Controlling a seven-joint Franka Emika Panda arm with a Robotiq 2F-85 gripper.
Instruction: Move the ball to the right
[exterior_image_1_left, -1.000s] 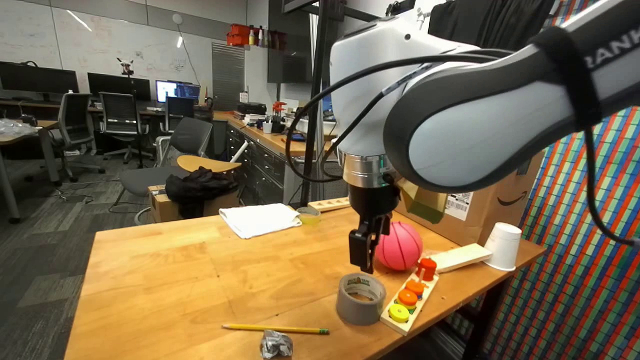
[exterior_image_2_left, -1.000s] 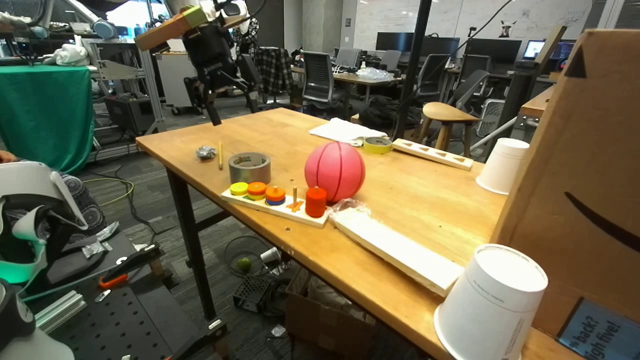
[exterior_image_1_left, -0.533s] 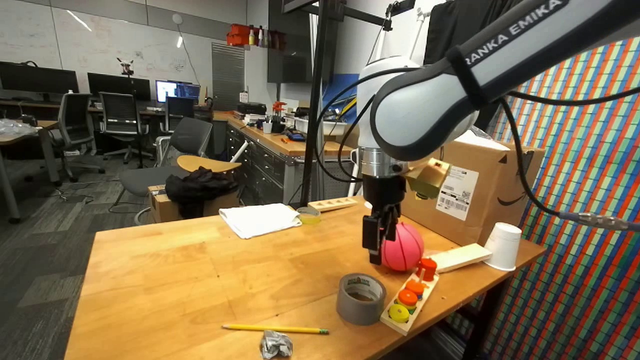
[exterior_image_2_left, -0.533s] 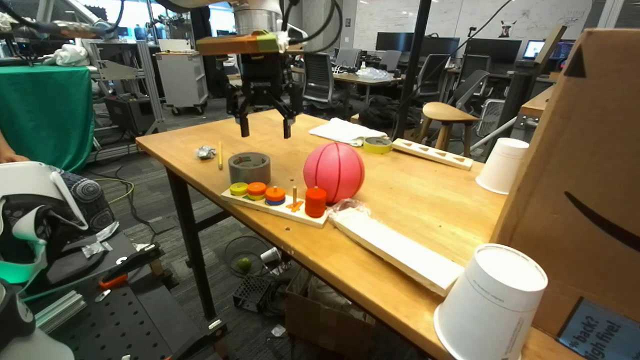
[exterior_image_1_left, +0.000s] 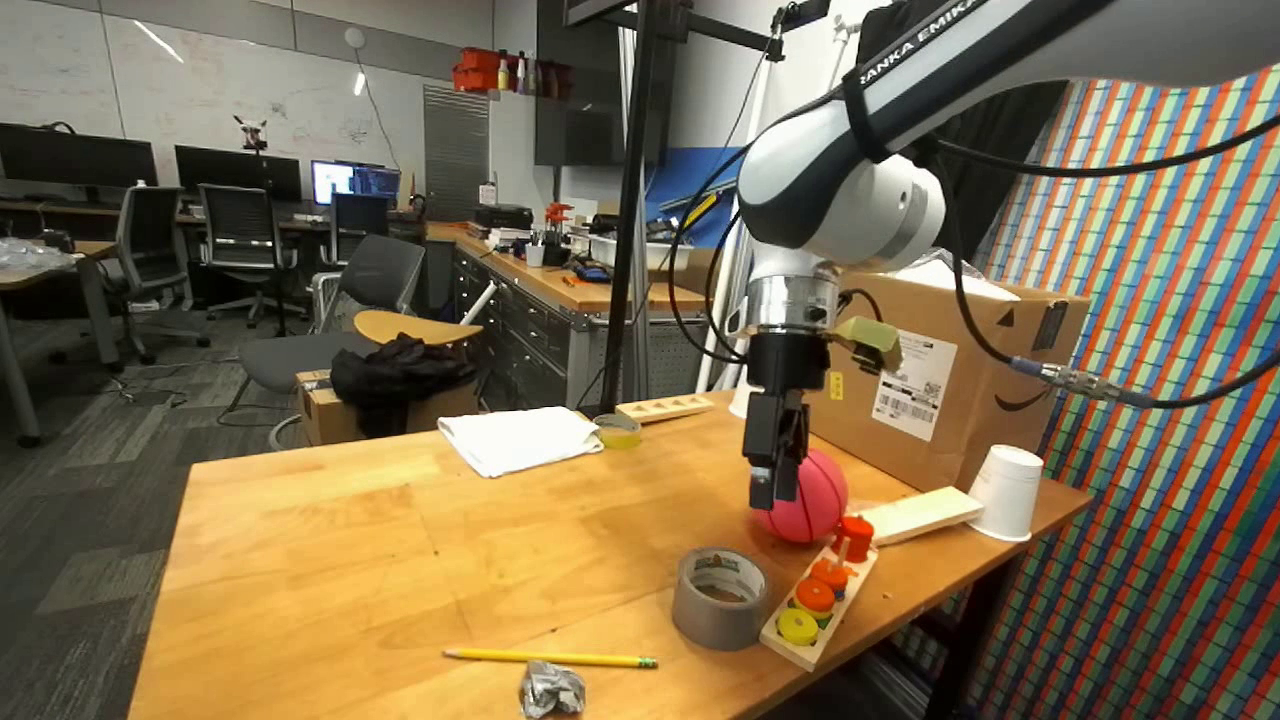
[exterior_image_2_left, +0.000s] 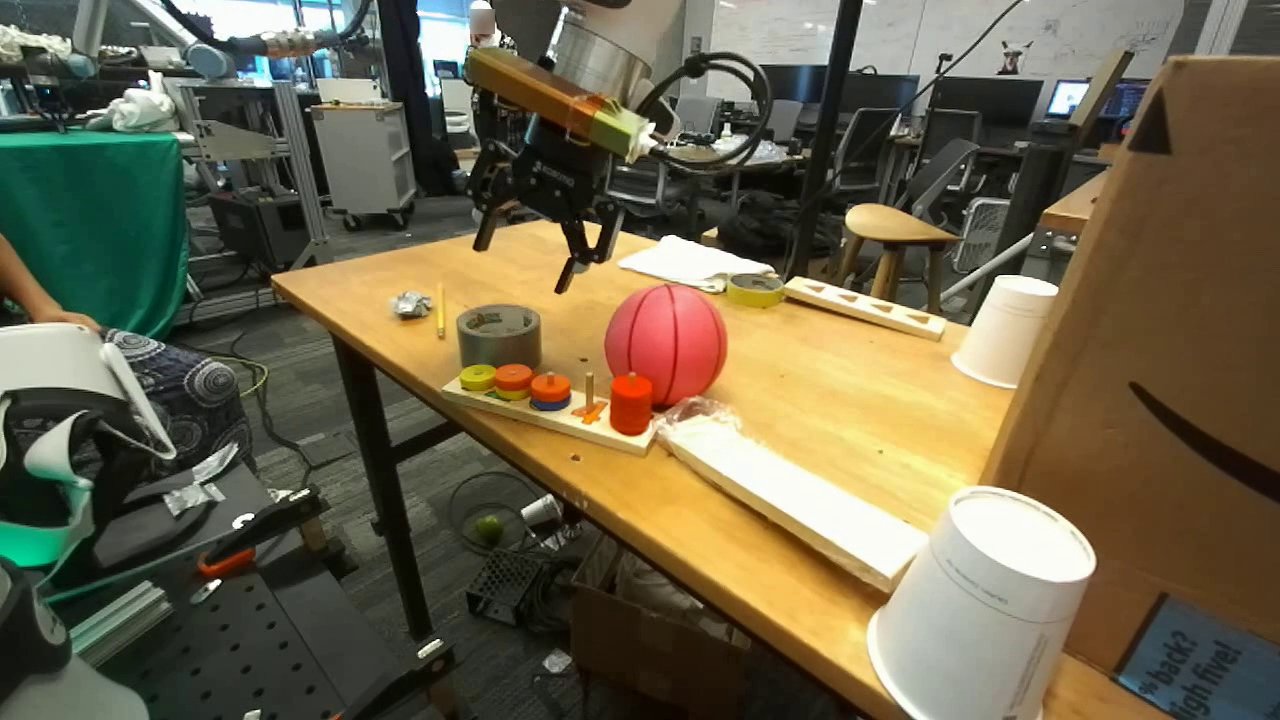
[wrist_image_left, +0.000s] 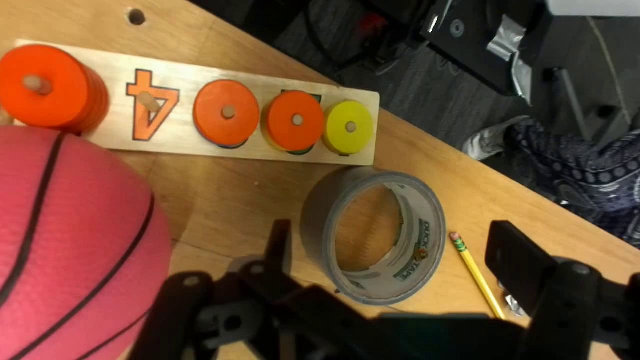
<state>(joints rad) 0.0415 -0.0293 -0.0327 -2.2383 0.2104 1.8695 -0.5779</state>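
Tilted now, having hung upright in the preceding frame, the gripper (exterior_image_2_left: 525, 265) holds its jaws wide apart above the table (exterior_image_2_left: 830, 400), with one grey tape roll (wrist_image_left: 317, 225) below, seen through the gap in the wrist view. One ball (exterior_image_2_left: 666, 345) rests on the table nearby, with one pegboard (wrist_image_left: 186, 120) just beside it carrying five pegs (wrist_image_left: 147, 101), four ringed. Two inverted white cups (exterior_image_2_left: 980, 610) stand near the cardboard box (exterior_image_2_left: 1150, 330) in an exterior view; only the wrist view renders the pegboard's numeral 4 (wrist_image_left: 142, 131) legible.
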